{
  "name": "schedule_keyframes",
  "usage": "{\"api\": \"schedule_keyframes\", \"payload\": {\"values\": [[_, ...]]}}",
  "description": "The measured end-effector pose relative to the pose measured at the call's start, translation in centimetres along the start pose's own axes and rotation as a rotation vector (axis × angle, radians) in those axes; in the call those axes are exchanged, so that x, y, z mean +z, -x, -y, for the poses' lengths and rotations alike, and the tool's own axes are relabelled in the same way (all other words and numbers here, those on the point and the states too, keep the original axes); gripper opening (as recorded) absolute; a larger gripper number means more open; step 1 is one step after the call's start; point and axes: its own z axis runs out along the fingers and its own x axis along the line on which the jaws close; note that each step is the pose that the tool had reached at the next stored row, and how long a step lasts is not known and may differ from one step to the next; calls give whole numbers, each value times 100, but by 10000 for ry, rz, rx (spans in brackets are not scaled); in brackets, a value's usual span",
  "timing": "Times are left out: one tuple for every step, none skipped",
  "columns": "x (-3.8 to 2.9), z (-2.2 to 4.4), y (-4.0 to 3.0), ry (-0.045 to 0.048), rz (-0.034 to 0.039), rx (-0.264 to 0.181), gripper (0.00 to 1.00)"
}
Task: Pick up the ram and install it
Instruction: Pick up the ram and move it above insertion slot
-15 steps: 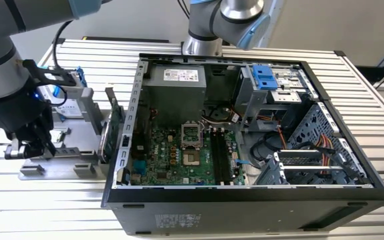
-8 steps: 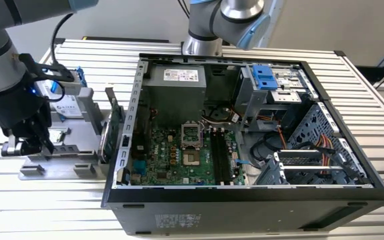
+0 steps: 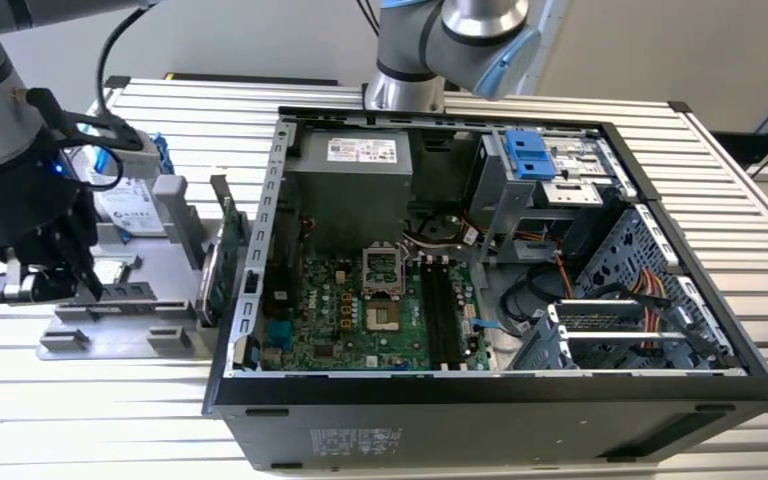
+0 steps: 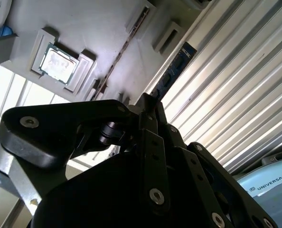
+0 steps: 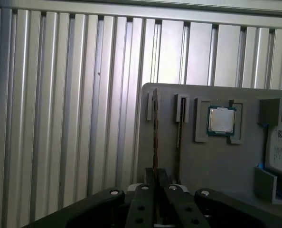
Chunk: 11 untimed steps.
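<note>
Gripper [image 3: 87, 285] first: in the exterior view it hangs low over the grey fixture [image 3: 157, 335] on that view's left, well apart from the open computer case [image 3: 491, 385]. Inside the case, the long dark memory slots [image 3: 444, 310] on the motherboard [image 3: 344, 310] look bare, so I judge that nothing has been installed yet.

Over to the second wrist view. The gripper [image 4: 148, 102] has its fingers drawn together, and the ram [image 4: 174, 69], a slim bluish stick with dark chips, juts out from between them across the ribbed table [image 4: 236, 95]. The processor chip [image 4: 58, 61] sits in its pocket on the fixture.

Now the first wrist view. The ram [image 5: 155, 133] is seen edge-on, a thin line running from the closed gripper [image 5: 155, 178] along the fixture's outer slot. I cannot tell whether it has cleared that slot or is seated in it.

My call is that the grasp is made, with the carry to the case and the seating left to do.
</note>
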Motion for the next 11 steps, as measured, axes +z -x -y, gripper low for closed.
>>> {"api": "schedule_keyframes", "payload": {"values": [[-14, 0, 0, 0, 0, 1, 0], [-26, -1, 0, 0, 0, 2, 0], [-38, -1, 0, 0, 0, 3, 0], [-51, -2, 0, -1, 1, 4, 0], [-65, -2, 0, -1, 1, 4, 0], [-80, -3, 0, -1, 1, 5, 0], [-93, -3, -1, 0, 0, 5, 0], [-107, -3, -1, 0, 0, 6, 0], [-118, -3, -1, -1, 1, 6, 0], [-128, -3, -1, -1, 1, 7, 0], [-139, -4, -1, -1, 1, 8, 0]]}}
